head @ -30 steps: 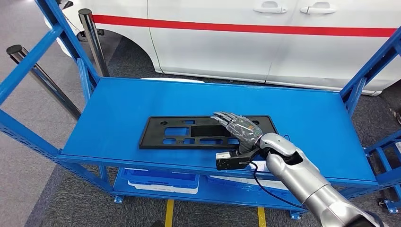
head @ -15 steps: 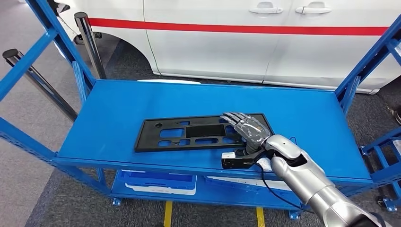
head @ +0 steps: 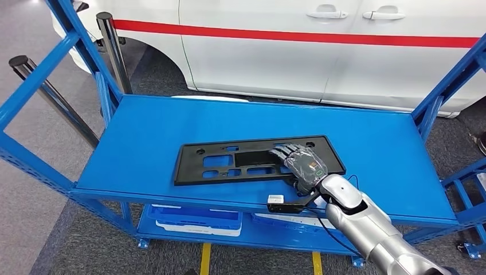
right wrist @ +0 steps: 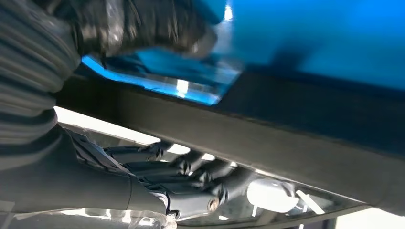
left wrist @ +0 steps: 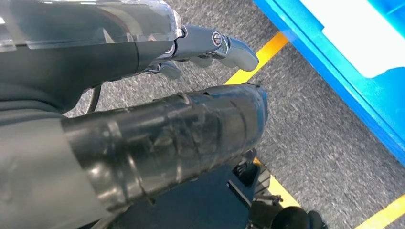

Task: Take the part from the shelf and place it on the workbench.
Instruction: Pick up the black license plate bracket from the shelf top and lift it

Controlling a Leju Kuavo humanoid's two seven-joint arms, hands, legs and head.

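My right arm (head: pixel 372 229) comes in from the near right and reaches over the front edge of the top shelf (head: pixel 143 143). My right hand (head: pixel 301 163) lies on the right-hand part of the black part (head: pixel 229 162), fingers (head: pixel 285 152) laid over its top face. In the right wrist view the thumb (right wrist: pixel 143 24) sits on one face of the part's edge (right wrist: pixel 286 138) and the dark fingers (right wrist: pixel 191 176) curl against the other face, so the hand grips the part at that edge. The part is a flat black panel with rectangular cut-outs; it lies on the blue shelf surface, slightly skewed to the front edge, with its long side running left to right. My left hand (left wrist: pixel 157 138) hangs by the grey carpet floor (left wrist: pixel 305 133), fingers loosely curled and nothing in them; how far they close I cannot tell. On the lower shelf sits a blue tray (head: pixel 192 220). Beyond the shelf stands a white car (head: pixel 321 51) with a red stripe.
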